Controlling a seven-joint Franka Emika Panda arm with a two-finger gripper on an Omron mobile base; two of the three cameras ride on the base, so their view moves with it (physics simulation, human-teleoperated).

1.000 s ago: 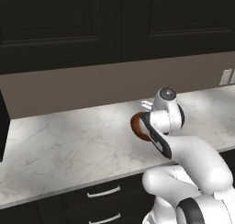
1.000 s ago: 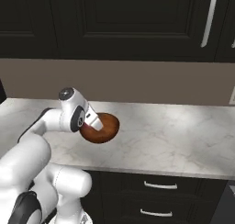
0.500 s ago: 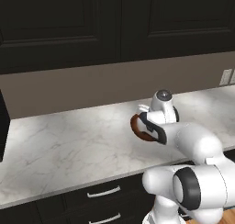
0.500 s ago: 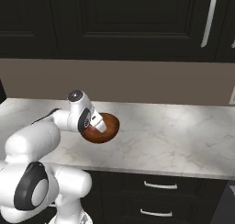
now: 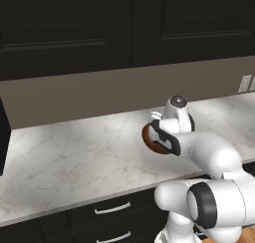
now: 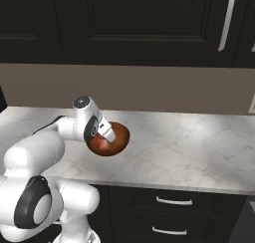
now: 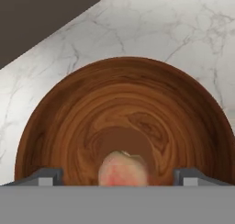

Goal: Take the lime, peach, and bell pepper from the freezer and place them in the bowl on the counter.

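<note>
Two-finger gripper (image 7: 119, 178) poised directly above the shallow round reddish-brown wooden bowl (image 7: 69, 126) — dark fingertips (image 7: 46, 176) spread well apart, with the pinkish-orange, cream-patched peach (image 7: 123, 171) between them. The fingers do not touch the fruit. Below the gripper the bowl (image 6: 117, 137) rests on the white grey-veined marble counter (image 6: 199, 147) — dark cabinets with silver handles (image 5: 112, 208) beneath it.
</note>
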